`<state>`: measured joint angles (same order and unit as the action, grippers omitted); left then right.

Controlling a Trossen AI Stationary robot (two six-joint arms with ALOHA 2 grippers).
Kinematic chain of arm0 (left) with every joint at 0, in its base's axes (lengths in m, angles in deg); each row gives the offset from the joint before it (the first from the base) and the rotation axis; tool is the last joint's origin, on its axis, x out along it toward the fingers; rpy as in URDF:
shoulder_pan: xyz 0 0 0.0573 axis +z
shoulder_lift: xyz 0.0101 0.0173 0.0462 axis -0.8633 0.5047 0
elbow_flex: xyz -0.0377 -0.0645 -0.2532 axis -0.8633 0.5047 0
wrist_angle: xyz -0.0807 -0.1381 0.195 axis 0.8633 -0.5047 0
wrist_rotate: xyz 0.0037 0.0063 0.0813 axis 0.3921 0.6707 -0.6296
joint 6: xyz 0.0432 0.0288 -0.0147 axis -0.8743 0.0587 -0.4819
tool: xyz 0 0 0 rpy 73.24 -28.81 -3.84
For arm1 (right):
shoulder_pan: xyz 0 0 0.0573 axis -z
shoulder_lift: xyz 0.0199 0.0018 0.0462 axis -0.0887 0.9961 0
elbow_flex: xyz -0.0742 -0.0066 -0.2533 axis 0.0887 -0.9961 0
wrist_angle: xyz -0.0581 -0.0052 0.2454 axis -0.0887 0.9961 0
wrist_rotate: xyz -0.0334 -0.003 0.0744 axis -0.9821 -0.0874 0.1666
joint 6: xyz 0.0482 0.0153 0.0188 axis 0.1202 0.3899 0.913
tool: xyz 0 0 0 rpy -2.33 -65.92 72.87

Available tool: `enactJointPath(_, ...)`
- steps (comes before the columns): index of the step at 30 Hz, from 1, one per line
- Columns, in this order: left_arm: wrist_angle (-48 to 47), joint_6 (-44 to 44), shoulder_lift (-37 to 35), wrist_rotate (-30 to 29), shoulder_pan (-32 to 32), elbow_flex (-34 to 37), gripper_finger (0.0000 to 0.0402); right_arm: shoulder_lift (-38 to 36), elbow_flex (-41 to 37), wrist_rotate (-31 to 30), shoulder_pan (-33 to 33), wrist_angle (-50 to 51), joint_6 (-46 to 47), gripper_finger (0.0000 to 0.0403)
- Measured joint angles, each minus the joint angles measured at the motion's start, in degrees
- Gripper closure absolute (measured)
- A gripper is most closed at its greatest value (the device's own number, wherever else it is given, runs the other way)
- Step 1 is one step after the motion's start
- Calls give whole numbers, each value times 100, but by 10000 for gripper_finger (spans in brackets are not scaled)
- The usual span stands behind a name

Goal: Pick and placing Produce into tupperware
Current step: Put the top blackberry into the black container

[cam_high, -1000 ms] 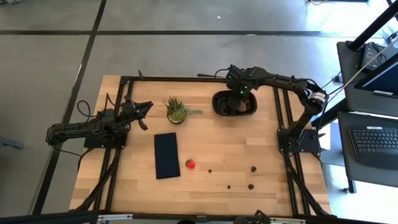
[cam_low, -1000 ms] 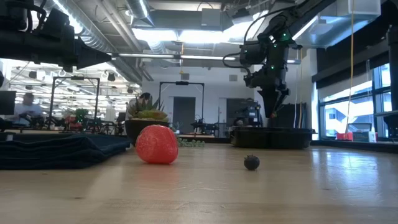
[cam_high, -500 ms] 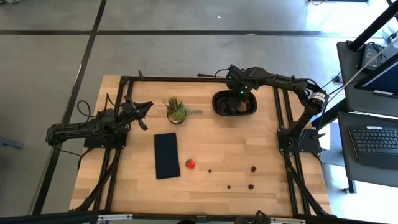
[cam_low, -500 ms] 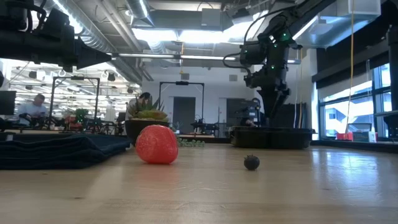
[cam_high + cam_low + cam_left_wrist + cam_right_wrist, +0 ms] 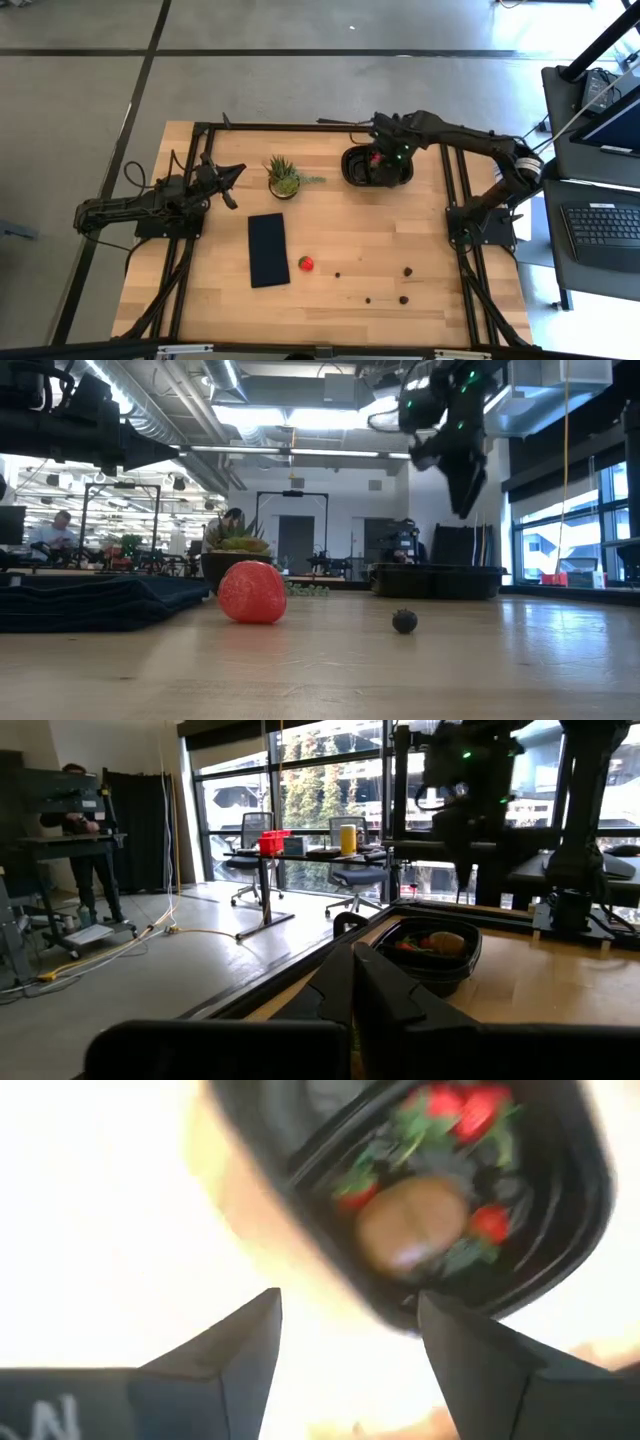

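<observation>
Tupperware (image 5: 378, 168) sits at the far end of the table, next to the potted plant (image 5: 284, 177), with strawberries (image 5: 457, 1107) and a kiwi (image 5: 411, 1223) inside. Right gripper (image 5: 345, 1330) hangs above it, fingers spread wide, holding nothing. One strawberry (image 5: 306, 263) and a few dark berries (image 5: 408, 270) are out on the wood by the dark pad (image 5: 268, 249). Left gripper (image 5: 232, 175) is parked at its side, fingers together.

Black tupperware (image 5: 560, 1210) holds red strawberries (image 5: 470, 1105) and a brown kiwi (image 5: 410, 1228).

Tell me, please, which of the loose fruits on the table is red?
The strawberry beside the dark pad; the other loose pieces are small dark berries.
</observation>
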<state>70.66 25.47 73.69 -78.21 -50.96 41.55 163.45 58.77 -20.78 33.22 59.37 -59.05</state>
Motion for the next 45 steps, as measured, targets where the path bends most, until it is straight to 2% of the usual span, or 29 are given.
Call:
enactJointPath(6,0,1,1,0,-1,0,387,-350,-4,37,-961,462,1357,165)
enactJointPath(12,0,1,1,0,-1,1,373,-285,-4,23,-2111,980,3865,165)
enactJointPath(18,0,2,2,0,0,0,361,-262,-357,20,-3254,1162,5500,165)
enactJointPath(23,0,2,2,0,-1,0,354,-262,-1055,469,-4068,840,6337,165)
enactJointPath(29,0,2,1,0,-2,1,348,-259,-1901,1001,-4726,-749,7060,165)
enactJointPath(33,2,11,1,0,0,1,346,-258,-2190,1031,-4980,-1457,7652,170)
enactJointPath(37,2,13,2,0,0,0,352,-258,-2360,995,-5226,-1549,8243,180)
enactJointPath(45,2,9,2,0,-2,2,370,-255,-2607,595,-5541,-2135,8642,188)
